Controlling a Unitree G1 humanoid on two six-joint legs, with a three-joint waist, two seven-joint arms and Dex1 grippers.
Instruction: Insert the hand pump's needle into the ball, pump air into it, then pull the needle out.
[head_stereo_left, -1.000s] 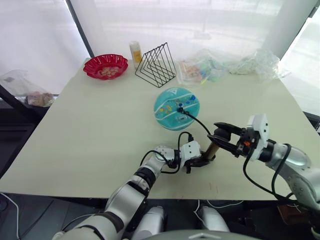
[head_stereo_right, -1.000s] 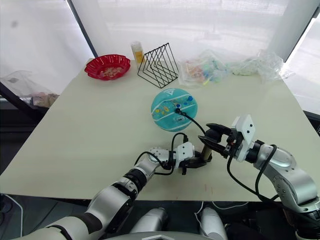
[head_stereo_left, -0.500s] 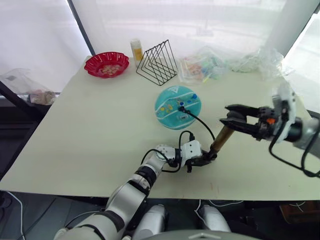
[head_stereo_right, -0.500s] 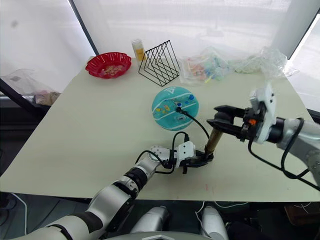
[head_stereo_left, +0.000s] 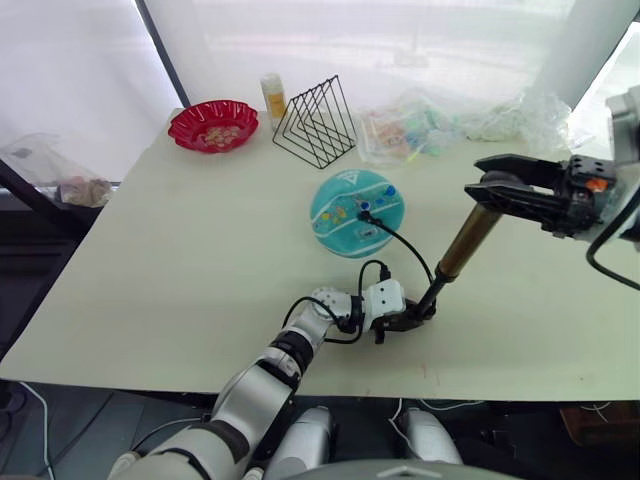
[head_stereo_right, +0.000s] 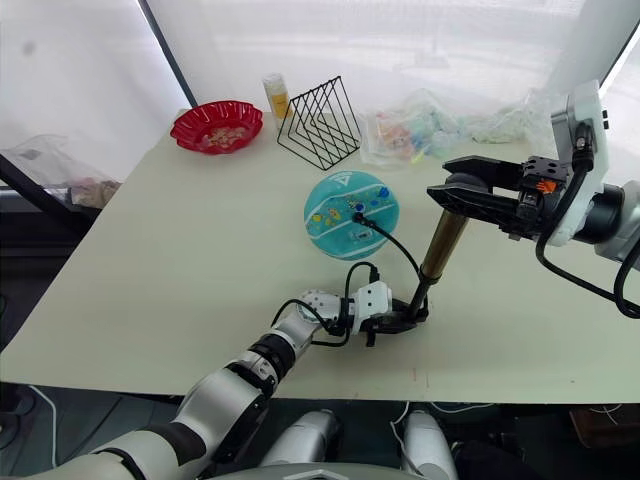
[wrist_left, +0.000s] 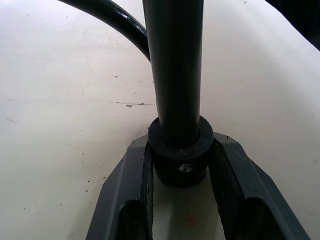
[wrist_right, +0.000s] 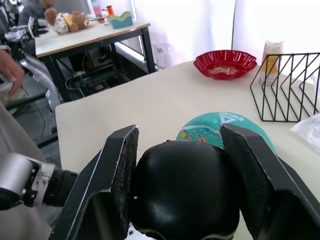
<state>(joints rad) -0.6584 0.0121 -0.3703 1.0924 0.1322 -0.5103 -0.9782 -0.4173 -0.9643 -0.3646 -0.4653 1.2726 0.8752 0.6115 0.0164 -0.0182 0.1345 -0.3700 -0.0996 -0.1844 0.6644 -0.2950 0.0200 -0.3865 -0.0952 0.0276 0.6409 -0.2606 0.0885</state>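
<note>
Left gripper (wrist_left: 180, 200) pinches my hand pump's (head_stereo_left: 455, 250) black base cap above the table (head_stereo_left: 180, 260); its wrist view shows both fingers against the collar. Right gripper (wrist_right: 182, 200) clamps the black handle, raised high, pump leaning. From the head I see the hose running to the teal ball (head_stereo_left: 356, 213), needle end on it.

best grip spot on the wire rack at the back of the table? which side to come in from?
Take the wire rack by one top apex of its triangular wires, from above: the thin bars fit between fingers. The yellow bottle and plastic bags flank it, so side approaches look crowded.
</note>
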